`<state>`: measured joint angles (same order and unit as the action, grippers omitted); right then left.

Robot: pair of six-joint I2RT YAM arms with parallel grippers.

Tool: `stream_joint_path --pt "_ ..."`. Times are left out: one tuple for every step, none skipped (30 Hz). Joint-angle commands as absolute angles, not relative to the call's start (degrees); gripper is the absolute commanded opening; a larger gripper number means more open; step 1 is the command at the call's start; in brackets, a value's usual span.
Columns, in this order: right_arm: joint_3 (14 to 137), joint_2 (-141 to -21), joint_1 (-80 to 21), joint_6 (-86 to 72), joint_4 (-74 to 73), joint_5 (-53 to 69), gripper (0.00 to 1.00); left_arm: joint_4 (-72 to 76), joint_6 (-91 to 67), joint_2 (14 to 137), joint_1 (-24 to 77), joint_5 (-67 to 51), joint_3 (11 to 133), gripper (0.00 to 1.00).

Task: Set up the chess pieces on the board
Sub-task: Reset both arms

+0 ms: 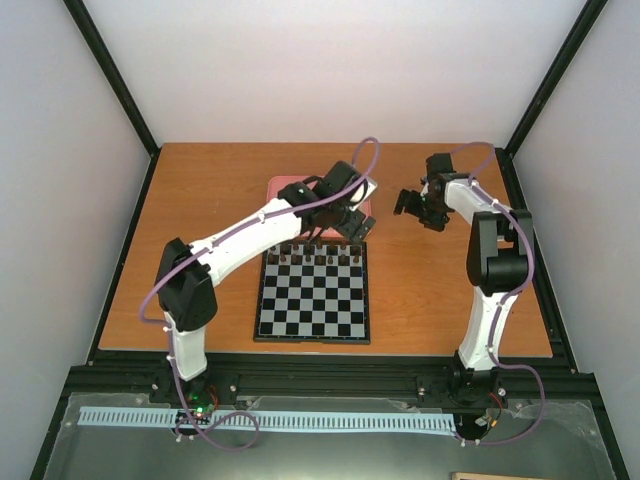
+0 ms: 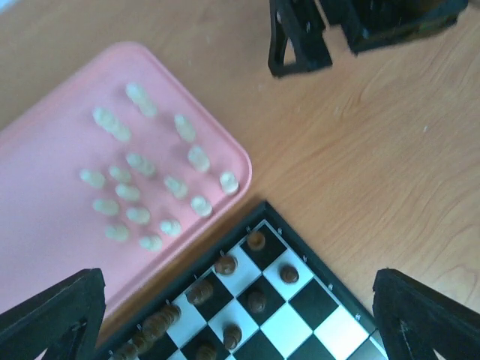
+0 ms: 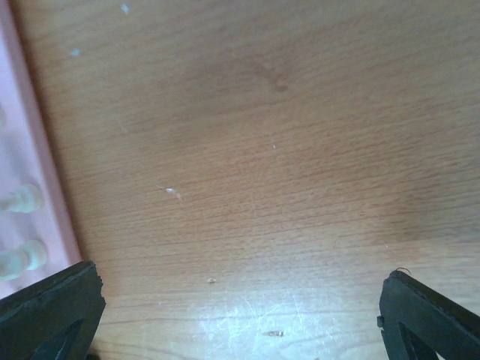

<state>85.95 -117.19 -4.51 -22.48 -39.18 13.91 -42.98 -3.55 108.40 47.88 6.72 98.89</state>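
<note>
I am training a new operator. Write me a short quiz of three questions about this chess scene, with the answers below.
1. True or false: the pale chess pieces stand on the board.
2. Which pieces are on the board? A: dark chess pieces. B: pale ones. C: both colours.
3. What does the left end effector hold?

Key
1. False. They are in the pink tray.
2. A.
3. Nothing. It is open above a corner of the board.
</note>
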Motion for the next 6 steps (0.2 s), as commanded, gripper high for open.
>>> stream_joint_path --pt "86.42 -111.48 -4.13 -22.96 -39.45 11.20 1.00 -45.36 -3.62 106.34 47.23 8.14 104.89 1.00" --pt "86.61 -111.24 -4.13 -22.93 -39.73 11.16 1.00 -45.43 -3.68 106.35 47.20 8.43 105.54 1.00" --pt "86.88 -110.99 -4.13 -22.62 -39.80 11.52 1.00 -45.52 -3.77 106.42 47.20 8.63 106.11 1.00" --pt "86.97 -110.90 -4.13 -22.55 -39.93 11.62 1.00 -45.53 -3.78 106.51 47.20 8.88 106.55 1.00" --pt "87.31 -110.86 -4.13 -22.51 -40.19 11.44 1.00 -45.53 -3.86 106.52 47.13 9.13 106.87 1.00" --pt "87.49 -110.68 -4.13 -22.61 -40.27 10.97 1.00 -45.60 -4.03 106.52 47.11 9.57 107.19 1.00"
